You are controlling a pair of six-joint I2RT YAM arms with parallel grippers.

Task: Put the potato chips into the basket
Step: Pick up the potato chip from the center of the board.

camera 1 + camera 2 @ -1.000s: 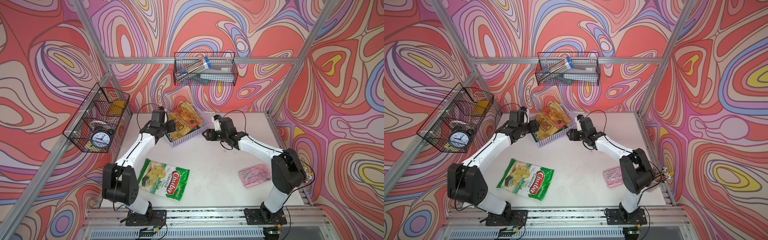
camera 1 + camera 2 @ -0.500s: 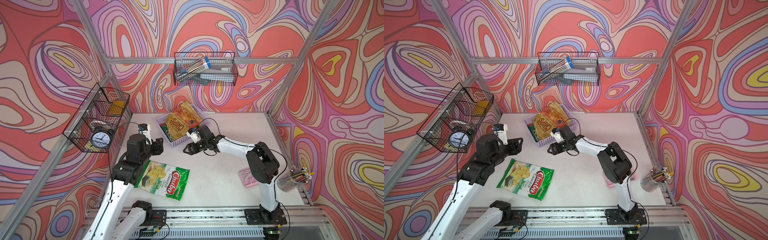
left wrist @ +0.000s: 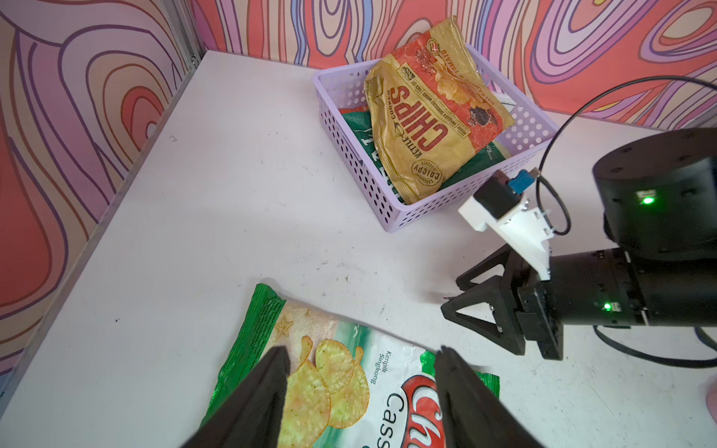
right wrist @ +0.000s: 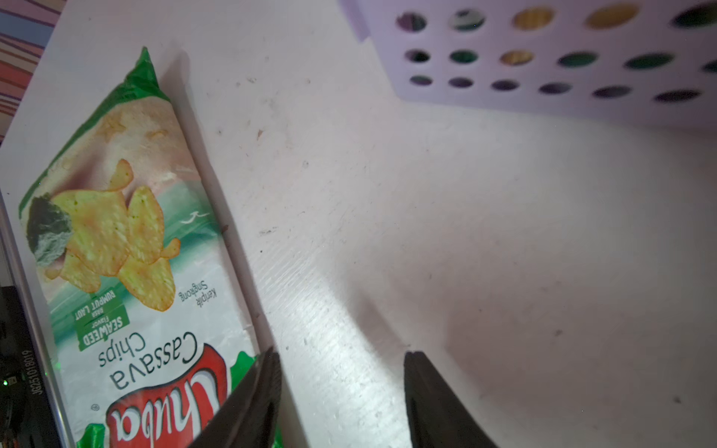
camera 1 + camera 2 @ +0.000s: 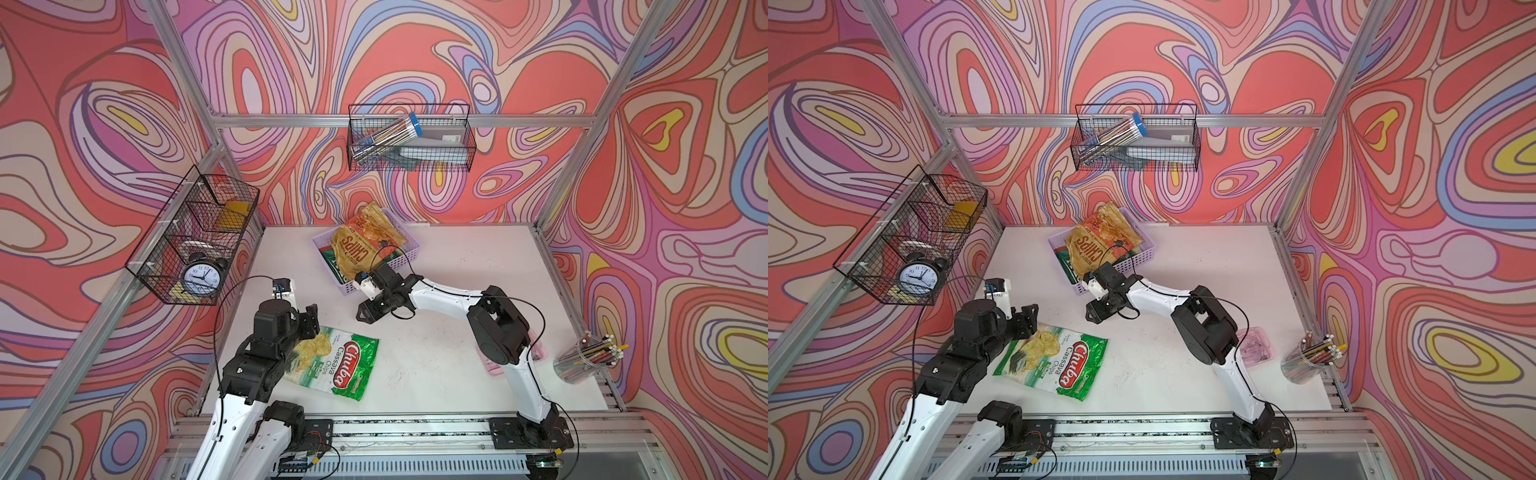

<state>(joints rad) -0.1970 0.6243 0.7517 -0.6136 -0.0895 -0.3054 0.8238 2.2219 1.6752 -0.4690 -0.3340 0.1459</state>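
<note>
A green-white "Chuba" potato chips bag (image 5: 332, 363) (image 5: 1054, 359) lies flat on the white table near the front left. My left gripper (image 5: 311, 324) (image 3: 361, 351) hangs open high above it, with the bag (image 3: 349, 388) showing between the fingers. My right gripper (image 5: 363, 311) (image 4: 341, 355) is open and empty, low over bare table between that bag (image 4: 128, 271) and the lavender basket (image 5: 405, 259) (image 3: 426, 209) (image 4: 562, 77). In the basket, a yellow-orange "CHIPS" bag (image 5: 365, 241) (image 3: 430, 120) leans on a dark green bag (image 3: 359, 128).
A pink flat case (image 5: 1254, 347) lies at the right, partly behind the right arm. A clear cup of pencils (image 5: 582, 361) stands at the front right corner. Black wire baskets hang on the left wall (image 5: 195, 241) with a clock, and on the back wall (image 5: 411, 141).
My left arm has drawn back from the basket to above the Chuba bag. The right gripper has swung from the basket's right side to its front, toward that bag, and its jaws have narrowed a little.
</note>
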